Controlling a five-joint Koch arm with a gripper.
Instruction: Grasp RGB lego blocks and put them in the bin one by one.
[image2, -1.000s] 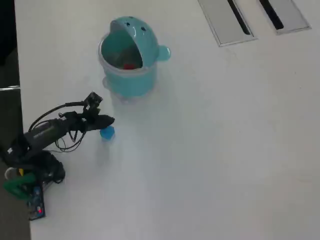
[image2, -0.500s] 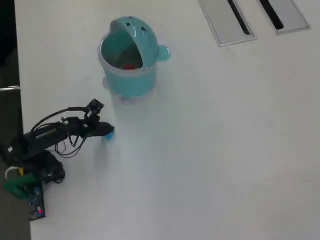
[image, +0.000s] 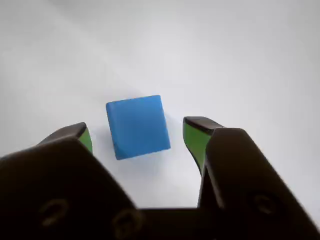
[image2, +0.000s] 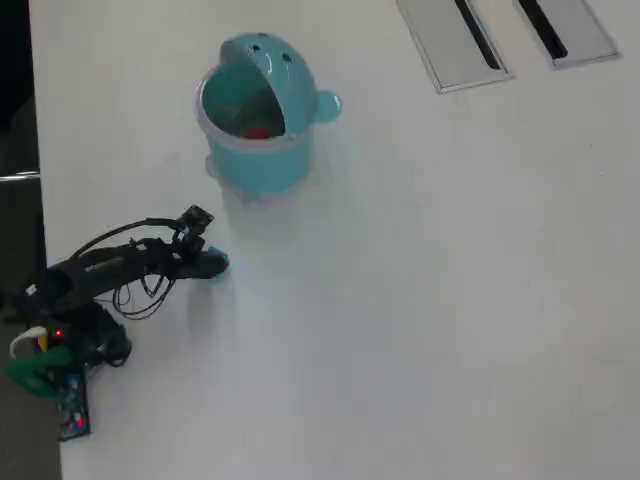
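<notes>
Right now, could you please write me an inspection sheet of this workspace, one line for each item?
Surface: white table, bare and clean where it shows.
Job's things: blue block lying on the table between the open fingers; teal bin with lid up, something red inside.
Clutter: nothing seen.
Gripper: gripper open, straddling the block, not touching it.
Cables: black wires looping along the arm.
Surroundings: two grey slotted panels at the table's far edge in the overhead view.

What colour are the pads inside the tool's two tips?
Green; the pads show best in the wrist view, either side of the blue block.
</notes>
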